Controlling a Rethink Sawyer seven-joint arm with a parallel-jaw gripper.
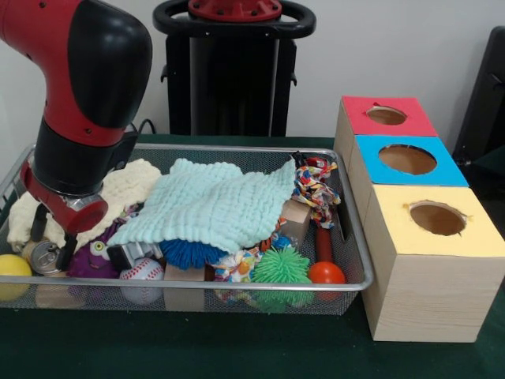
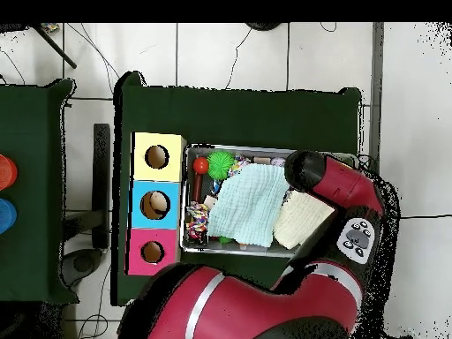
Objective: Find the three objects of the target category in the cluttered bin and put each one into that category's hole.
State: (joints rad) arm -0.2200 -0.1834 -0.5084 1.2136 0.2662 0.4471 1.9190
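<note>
My gripper (image 1: 52,239) reaches down into the left end of the wire bin (image 1: 237,148). Its black fingers (image 1: 69,246) stand open, apart on either side of a silver can (image 1: 43,257) lying below them. A yellow ball (image 1: 12,266), a purple plush (image 1: 95,257) and a baseball (image 1: 142,276) lie close by. A mint-green cloth (image 1: 209,201) covers the bin's middle, and a cream cloth (image 1: 130,185) lies behind the gripper. In the overhead view the red arm (image 2: 340,190) hides the gripper and the bin's right end.
To the right of the bin stand three boxes with holes: red (image 1: 387,116), blue (image 1: 406,158), yellow (image 1: 436,219). Also in the bin are a blue spiky ball (image 1: 189,253), green spiky ball (image 1: 280,264), orange ball (image 1: 326,273), rope toy (image 1: 316,189) and wooden blocks (image 1: 296,217).
</note>
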